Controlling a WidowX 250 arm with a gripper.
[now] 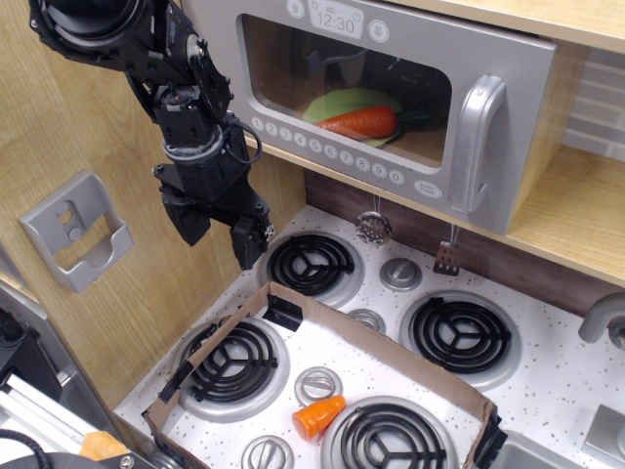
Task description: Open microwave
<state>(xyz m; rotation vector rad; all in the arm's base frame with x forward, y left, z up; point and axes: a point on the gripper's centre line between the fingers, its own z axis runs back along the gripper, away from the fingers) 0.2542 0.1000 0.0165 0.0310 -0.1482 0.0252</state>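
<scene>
Observation.image shows a toy kitchen: a speckled desk with four coil burners, a wood shelf above it, and the microwave sitting on that shelf at upper centre. Its door is shut; through the window a carrot lies on a green plate. The handle is a silver bar on the door's right side, its long axis running top to bottom. The black arm comes in from the upper left, and its gripper hangs left of the back-left burner, pointing down. The jaws look spread, with nothing between them. So the handle lies well apart from the jaws, up and to the right, past the row of buttons. A cardboard tray rests over the front burners, with a small orange carrot piece lying inside it.
</scene>
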